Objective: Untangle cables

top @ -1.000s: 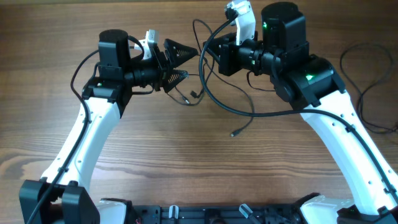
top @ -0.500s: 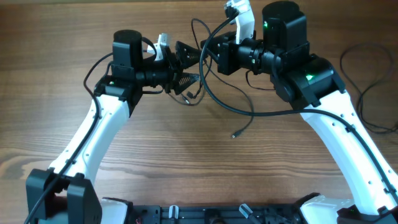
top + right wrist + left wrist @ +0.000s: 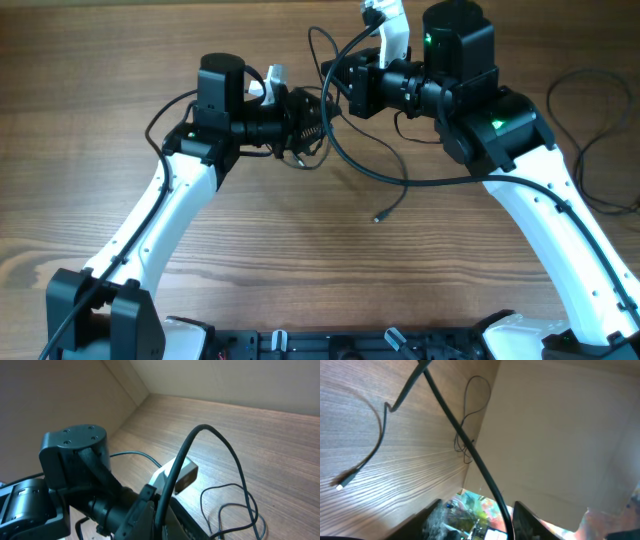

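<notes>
wood table (image 3: 300, 260), both arms folded in toward the far middle. left arm (image 3: 170, 200) comes up from the near left and its wrist points right. right arm (image 3: 520, 180) comes up from the near right and its wrist points left, so the two are almost nose to nose.

thin black cable is the main thing. the thick one comes out of the right wrist camera, arcs up, then drops toward the near side and sweeps off right over that arm. so its long axis by the tools runs far-to-near, across the line of both wrists.

right gripper looks pinched on the thin cable, judging by the right wrist cam, where the cable loops out by the fingers. left gripper (image 3: 312, 112) is just left of that drop. on the left wrist cam its fingers (image 3: 427, 517) are partly open and closing w/ the cable running diagonally btwn them, not clamped.

imo the next move hinges on that: the left is already straddling the cable, so closing there gives a 2nd hold.

thin cable tangle (image 3: 300, 155) sits just near-side of the left gripper. small plug end (image 3: 376, 216) lies loose on the wood, well apart.
</notes>
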